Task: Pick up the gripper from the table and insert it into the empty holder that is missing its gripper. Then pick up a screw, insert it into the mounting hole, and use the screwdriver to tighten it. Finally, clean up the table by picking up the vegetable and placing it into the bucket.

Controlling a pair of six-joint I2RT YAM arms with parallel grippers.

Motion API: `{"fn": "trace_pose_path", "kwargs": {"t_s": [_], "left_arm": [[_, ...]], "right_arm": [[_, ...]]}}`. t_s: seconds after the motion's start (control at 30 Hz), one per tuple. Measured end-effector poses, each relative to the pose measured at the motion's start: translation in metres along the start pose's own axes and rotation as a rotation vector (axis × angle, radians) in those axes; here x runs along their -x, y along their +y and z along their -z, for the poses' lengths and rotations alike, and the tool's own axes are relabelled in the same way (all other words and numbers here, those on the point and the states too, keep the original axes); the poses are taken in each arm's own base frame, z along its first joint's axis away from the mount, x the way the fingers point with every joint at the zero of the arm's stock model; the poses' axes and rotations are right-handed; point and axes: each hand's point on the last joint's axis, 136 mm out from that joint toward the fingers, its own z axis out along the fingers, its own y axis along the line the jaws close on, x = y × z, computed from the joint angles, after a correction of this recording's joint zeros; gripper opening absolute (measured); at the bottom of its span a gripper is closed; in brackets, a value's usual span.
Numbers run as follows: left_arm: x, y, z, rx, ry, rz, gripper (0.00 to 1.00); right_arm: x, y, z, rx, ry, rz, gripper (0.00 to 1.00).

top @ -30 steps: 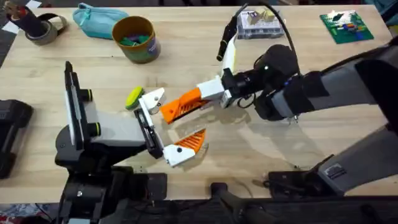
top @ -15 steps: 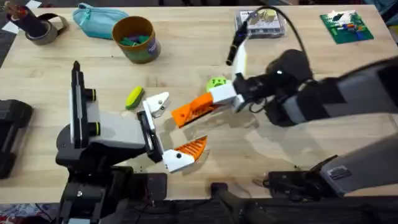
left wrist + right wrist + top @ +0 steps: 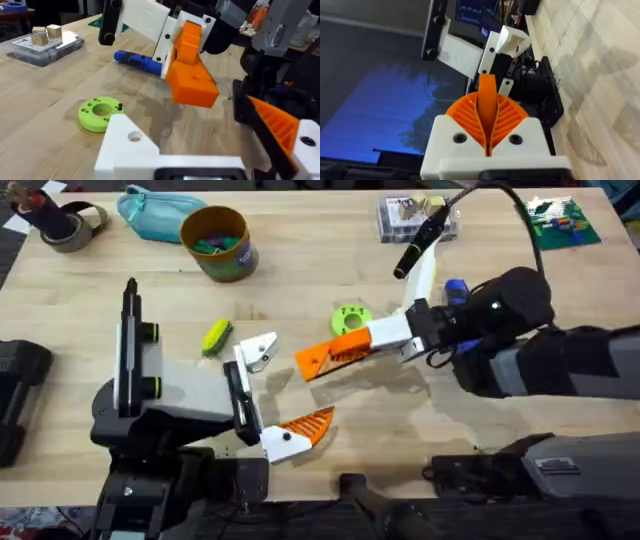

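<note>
Orange ribbed wedge-shaped plastic gripper finger (image 3: 487,102) is held clamped above the table between the pads of the right gripper (image 3: 330,358), which has been drawn back from the empty white angular plastic holder (image 3: 258,350), so insertion is judged still undone.

Bare tabletop (image 3: 330,300) lies open between my right hand (image 3: 325,360) and the bucket (image 3: 217,242); the green disc (image 3: 351,318) and holder (image 3: 257,350) crowd its flanks.

Orange gripper (image 3: 333,357) seemingly pinched in right hand (image 3: 325,360), beside white holder (image 3: 258,350)
</note>
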Motion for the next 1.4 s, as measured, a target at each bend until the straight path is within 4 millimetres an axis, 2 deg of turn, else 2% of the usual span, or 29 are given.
{"fn": "trace_pose_path", "kwargs": {"t_s": [0.47, 0.7, 1.03, 1.4], "left_arm": [[0.000, -0.001, 0.000, -0.007, 0.001, 0.002, 0.991], [0.000, -0.001, 0.000, -0.007, 0.001, 0.002, 0.991], [0.000, -0.001, 0.000, -0.007, 0.001, 0.002, 0.991], [0.000, -0.001, 0.000, -0.007, 0.001, 0.002, 0.991]], "right_arm": [[0.001, 0.001, -0.021, 0.015, -0.037, -0.032, 0.021], [0.000, -0.013, -0.031, -0.016, -0.060, -0.116, 0.021], [0.005, -0.018, -0.032, -0.029, -0.090, -0.127, 0.021], [-0.002, -0.030, -0.036, -0.063, -0.075, -0.202, 0.021]]}}
